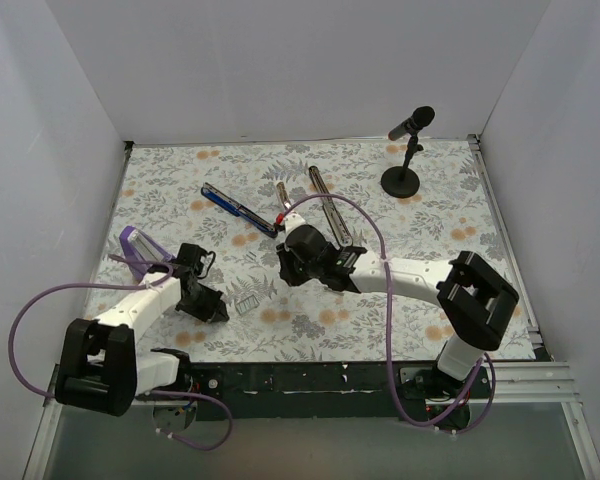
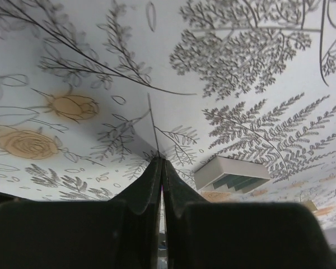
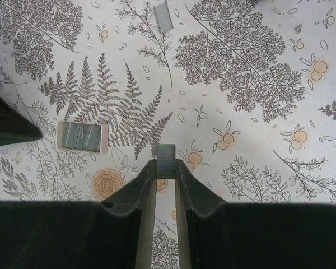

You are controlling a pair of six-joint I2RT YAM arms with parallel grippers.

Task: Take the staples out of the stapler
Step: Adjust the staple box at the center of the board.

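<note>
While right gripper (image 3: pixel 166 164) clamps a staple strip (image 3: pixel 166 152) | left gripper (image 2: pixel 160 163) together, empty, beside white tray (image 2: pixel 231 166) | I'd ease strip over that tray, release low.

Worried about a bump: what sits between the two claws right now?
A small white box lies on the table between the left claw and the right claw, which pinches a staple strip; the top view shows it.

The stapler (image 1: pixel 281 198) lies splayed open mid-table; blue-black arm left, black base right.
</note>
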